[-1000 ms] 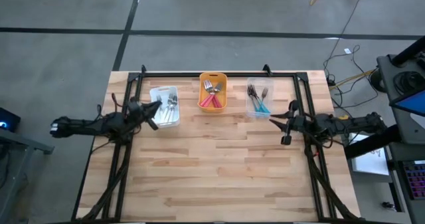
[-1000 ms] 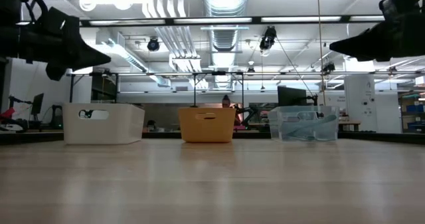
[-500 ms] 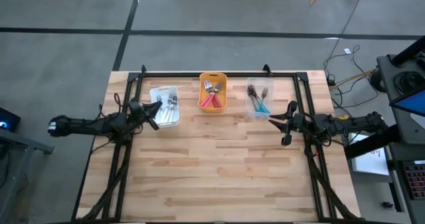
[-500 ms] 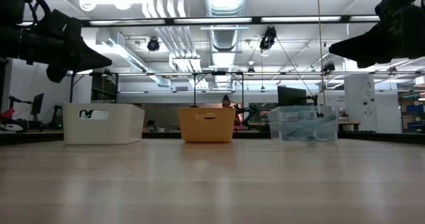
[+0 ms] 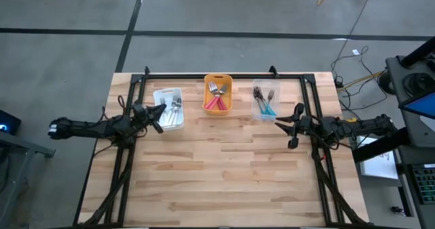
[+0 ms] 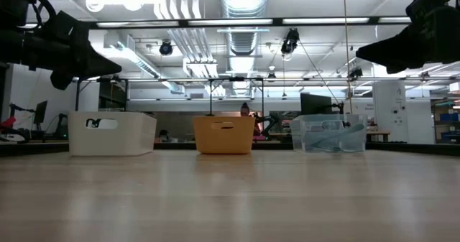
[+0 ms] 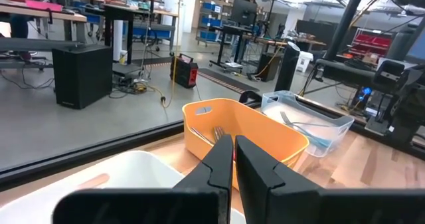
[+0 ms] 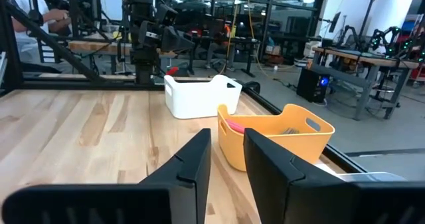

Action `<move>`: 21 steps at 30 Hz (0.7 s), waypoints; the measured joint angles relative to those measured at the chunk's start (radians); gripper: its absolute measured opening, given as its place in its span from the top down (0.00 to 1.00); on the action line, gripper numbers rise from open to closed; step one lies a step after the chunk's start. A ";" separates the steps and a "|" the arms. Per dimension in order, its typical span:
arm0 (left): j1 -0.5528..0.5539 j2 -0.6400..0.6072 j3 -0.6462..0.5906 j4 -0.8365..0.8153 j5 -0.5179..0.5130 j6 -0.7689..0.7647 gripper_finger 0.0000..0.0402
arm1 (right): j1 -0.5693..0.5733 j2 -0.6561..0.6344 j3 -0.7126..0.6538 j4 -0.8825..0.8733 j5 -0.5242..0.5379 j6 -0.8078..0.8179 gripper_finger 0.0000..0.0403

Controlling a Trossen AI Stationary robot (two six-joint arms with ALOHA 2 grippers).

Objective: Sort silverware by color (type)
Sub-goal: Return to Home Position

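table: pale wood-plank top (image 5: 224, 181), flat and striped lengthwise; a dark tube frame (image 5: 204, 75) runs along the far edge and down both sides; the broad middle and near part lie bare between the arms.
bins: three rectangular tubs in a row near the far edge, with gaps between them.
white bin: opaque smooth plastic (image 5: 167, 91), rounded corners, a slot handle in its end wall; holds the white-handled silverware (image 5: 175, 108).
orange bin: glossy plastic (image 5: 217, 77), middle of the row; holds the pink-handled forks (image 5: 216, 101), metal heads toward the far edge.
clear bin: see-through walls (image 5: 274, 104), right end of the row; holds the blue-handled forks (image 5: 266, 107).
left gripper: raised above the table (image 5: 155, 118), just beside the white bin's near left corner; its dark angular fingers are drawn together to a thin slit with nothing between them.
right gripper: raised above the table's right side (image 5: 289, 126), near the clear bin's near end but apart from it; its fingers stand spread with a plain gap, grasping nothing.
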 joint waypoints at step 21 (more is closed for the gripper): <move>0.000 0.000 0.001 0.000 0.000 0.000 1.00 | 0.000 0.000 0.000 0.000 0.000 0.000 0.78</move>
